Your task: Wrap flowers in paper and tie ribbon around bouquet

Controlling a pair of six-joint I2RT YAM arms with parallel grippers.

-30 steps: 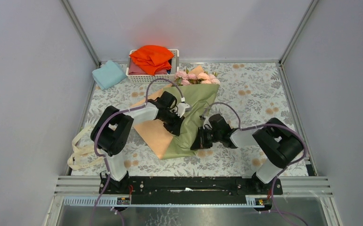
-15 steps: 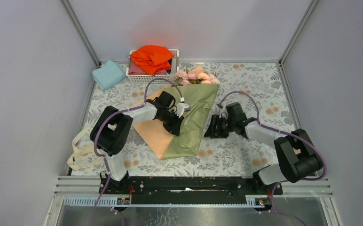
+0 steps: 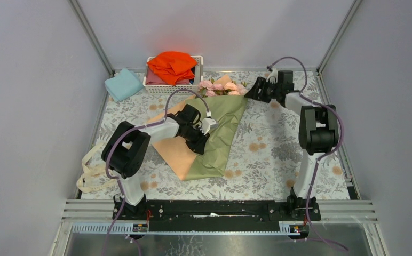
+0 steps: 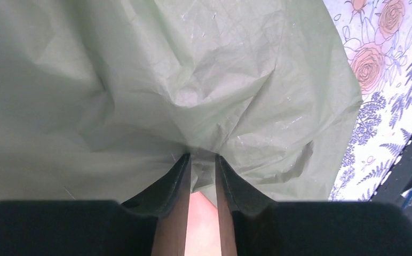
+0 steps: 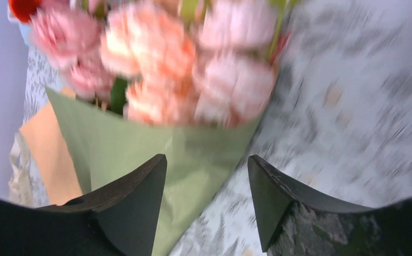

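Some paper inside left end effector

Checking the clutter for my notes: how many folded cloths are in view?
2 clear ones: an orange cloth on top of the basket, a light-blue cloth on the table left of it. Under the orange one, darker fabric may be more.

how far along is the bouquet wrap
Done: the flowers lie inside the green paper, folded into a rough cone. In hand: the left gripper pinches a fold of the paper; the right gripper is open near the blooms, holding nothing. Left: the ribbon lies loose at the left edge of the table, not yet tied.
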